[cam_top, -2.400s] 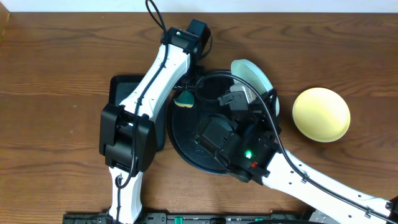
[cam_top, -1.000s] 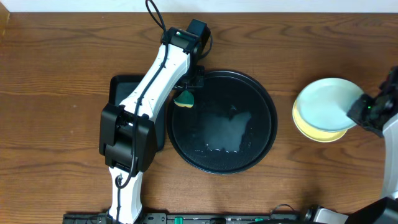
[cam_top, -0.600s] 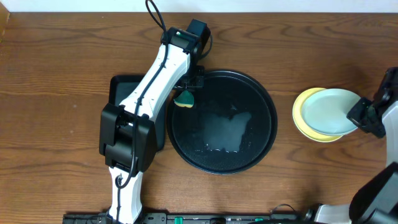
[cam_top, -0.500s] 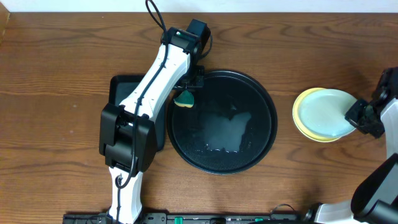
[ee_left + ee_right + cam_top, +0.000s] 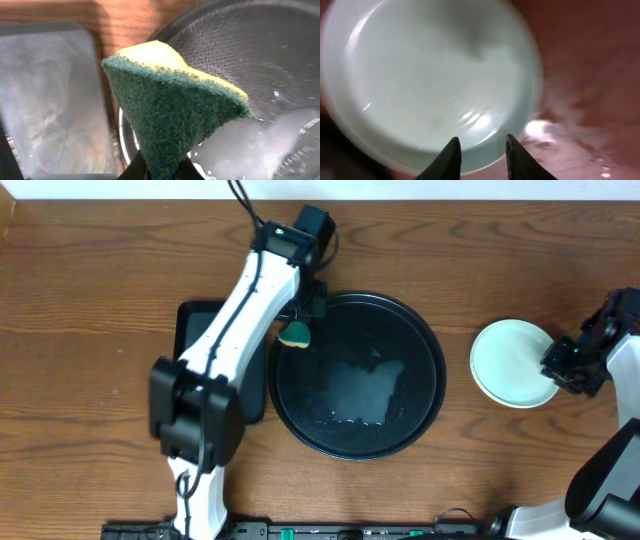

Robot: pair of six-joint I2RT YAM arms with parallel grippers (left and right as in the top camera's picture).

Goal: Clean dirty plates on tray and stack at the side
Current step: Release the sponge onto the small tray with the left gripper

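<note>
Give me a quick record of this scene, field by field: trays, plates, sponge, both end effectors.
round tray: large glossy black round tray, no plates on it, wet film inside
plates: pale mint round plastic plate on the wooden table, right of the tray; anything beneath is hidden
sponge: yellow-and-green sponge above the tray's upper-left rim
left end effector: shut on the sponge
right end effector: open, above the mint plate's edge
second tray: small black rectangular tray, left of the round one

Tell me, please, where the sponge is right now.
In the overhead view, the sponge is held by the left gripper over the upper-left rim of the round tray, beside the smaller rectangular tray.
</note>
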